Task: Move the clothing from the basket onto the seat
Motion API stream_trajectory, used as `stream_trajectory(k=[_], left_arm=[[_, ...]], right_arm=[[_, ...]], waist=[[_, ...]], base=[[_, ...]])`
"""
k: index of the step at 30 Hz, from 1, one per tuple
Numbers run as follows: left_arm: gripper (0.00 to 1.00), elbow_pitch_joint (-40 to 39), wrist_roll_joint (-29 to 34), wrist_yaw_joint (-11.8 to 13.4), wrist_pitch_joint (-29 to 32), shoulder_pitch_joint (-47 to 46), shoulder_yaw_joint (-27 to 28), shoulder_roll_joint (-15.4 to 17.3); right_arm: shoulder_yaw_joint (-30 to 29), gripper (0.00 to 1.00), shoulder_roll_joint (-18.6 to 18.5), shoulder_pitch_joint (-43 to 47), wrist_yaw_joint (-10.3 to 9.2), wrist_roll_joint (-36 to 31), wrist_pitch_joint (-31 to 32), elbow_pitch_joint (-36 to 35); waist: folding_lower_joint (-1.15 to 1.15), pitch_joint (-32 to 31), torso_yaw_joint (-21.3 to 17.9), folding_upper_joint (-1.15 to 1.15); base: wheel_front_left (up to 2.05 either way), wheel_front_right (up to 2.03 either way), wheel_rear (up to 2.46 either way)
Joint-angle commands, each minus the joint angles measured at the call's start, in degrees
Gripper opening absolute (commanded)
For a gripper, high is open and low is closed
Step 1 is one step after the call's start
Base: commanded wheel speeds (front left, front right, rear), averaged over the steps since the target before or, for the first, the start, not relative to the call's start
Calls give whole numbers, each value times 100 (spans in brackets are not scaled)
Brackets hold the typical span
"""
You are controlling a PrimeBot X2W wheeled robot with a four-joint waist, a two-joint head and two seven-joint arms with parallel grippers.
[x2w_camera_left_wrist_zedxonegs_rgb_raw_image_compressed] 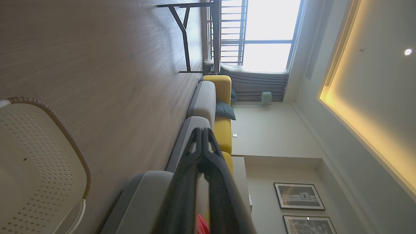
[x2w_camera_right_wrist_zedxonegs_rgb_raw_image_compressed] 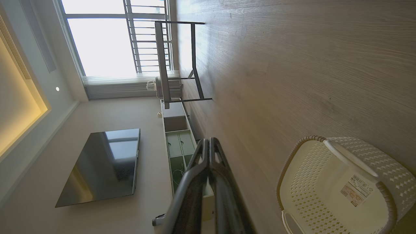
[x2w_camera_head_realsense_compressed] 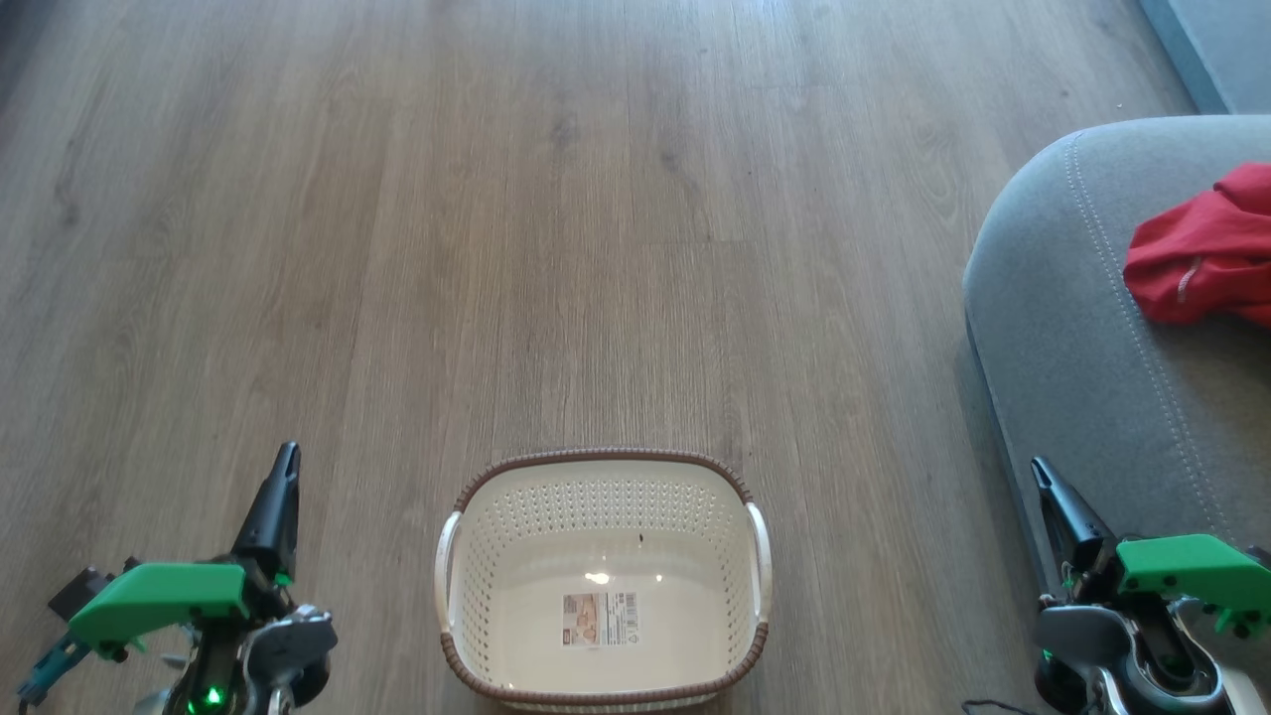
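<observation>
The red clothing lies bunched on the grey seat at the right edge of the head view; a red scrap of it peeks past my finger in the left wrist view. The cream basket with its brown rim stands on the floor at bottom centre, with just a label inside. The basket also shows in the right wrist view. My left gripper is shut, left of the basket, holding nothing. Shut with nothing in it too, my right gripper sits by the seat's front edge.
Wood floor stretches ahead of the basket. In the wrist views, a dark metal table frame stands by the window, a TV hangs over a low cabinet, and the sofa continues with yellow backs.
</observation>
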Motion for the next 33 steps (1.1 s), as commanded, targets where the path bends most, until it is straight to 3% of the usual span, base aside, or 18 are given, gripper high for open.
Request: stream_trajectory(k=[1, 33], left_arm=[[0, -197, -23, 3, 43, -324, 208, 25], [0, -197, -24, 3, 43, -324, 208, 25]], right_arm=[[93, 0, -42, -240, 34, 31, 46, -234], [92, 0, -41, -240, 34, 30, 47, -234]], waist=[[0, 0, 0, 0], [0, 0, 0, 0]], base=[[0, 0, 0], [0, 0, 0]])
